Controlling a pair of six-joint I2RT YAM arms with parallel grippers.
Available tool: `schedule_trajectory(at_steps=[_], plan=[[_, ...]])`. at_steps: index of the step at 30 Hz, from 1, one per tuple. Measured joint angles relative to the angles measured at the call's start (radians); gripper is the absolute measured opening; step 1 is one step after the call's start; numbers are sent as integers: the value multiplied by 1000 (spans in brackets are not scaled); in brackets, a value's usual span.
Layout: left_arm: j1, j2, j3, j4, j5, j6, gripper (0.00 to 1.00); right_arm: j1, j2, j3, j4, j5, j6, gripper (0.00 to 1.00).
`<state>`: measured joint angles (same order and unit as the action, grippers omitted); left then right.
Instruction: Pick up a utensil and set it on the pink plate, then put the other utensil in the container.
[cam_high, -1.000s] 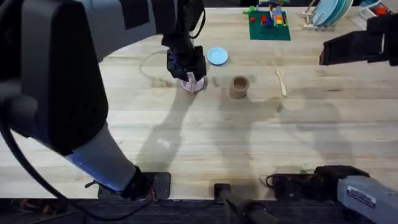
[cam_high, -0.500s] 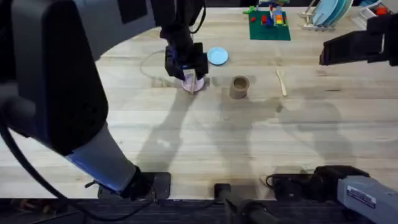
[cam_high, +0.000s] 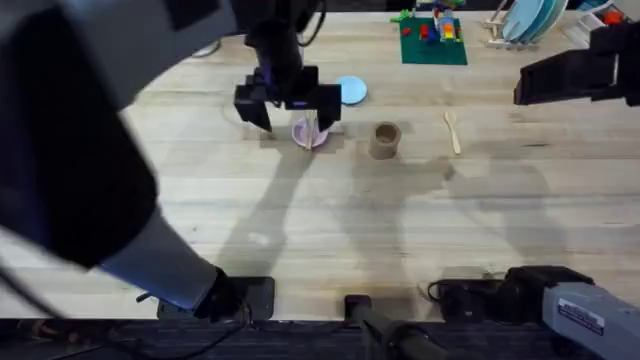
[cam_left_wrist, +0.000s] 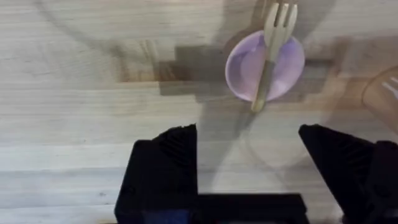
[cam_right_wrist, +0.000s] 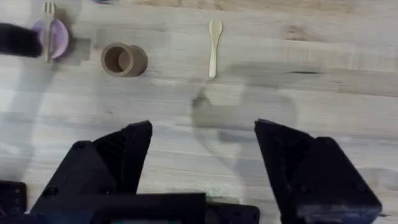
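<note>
The pink plate (cam_left_wrist: 249, 73) lies on the wooden table with the pale wooden fork (cam_left_wrist: 271, 51) resting across it, tines sticking out past the rim. My left gripper (cam_left_wrist: 249, 163) hovers over the table just short of the plate, open and holding nothing; from overhead it (cam_high: 288, 110) is right beside the plate (cam_high: 310, 134). The tan container (cam_right_wrist: 124, 59) stands upright to the right of the plate. Farther right, the wooden spoon (cam_right_wrist: 214, 46) lies flat on the table. My right gripper (cam_right_wrist: 202, 155) is open, high above the table and well back from the spoon.
A light blue plate (cam_high: 350, 90) lies just behind the pink one. At the back are a green baseplate with toy bricks (cam_high: 433, 38) and a dish rack (cam_high: 525, 22). Bare wood stretches across the near half of the table.
My left gripper has opened and let go of the fork, which now rests on the pink plate. The gripper has pulled back a little to the left. The right arm has not moved.
</note>
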<state>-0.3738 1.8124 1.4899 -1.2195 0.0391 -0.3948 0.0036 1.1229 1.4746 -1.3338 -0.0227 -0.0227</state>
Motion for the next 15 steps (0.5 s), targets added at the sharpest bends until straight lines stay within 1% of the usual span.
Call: schedule_trajectory(at_steps=[4,8,11,15], plan=[[23,-121,0,-39,-9,40,992,0,0,0,0,0,0,993],[61,-247,2,-87,-25,82,992,0,0,0,0,0,0,994],[92,-312,2,-125,-54,101,992,0,0,0,0,0,0,994],[126,-369,2,-161,-113,112,992,0,0,0,0,0,0,995]])
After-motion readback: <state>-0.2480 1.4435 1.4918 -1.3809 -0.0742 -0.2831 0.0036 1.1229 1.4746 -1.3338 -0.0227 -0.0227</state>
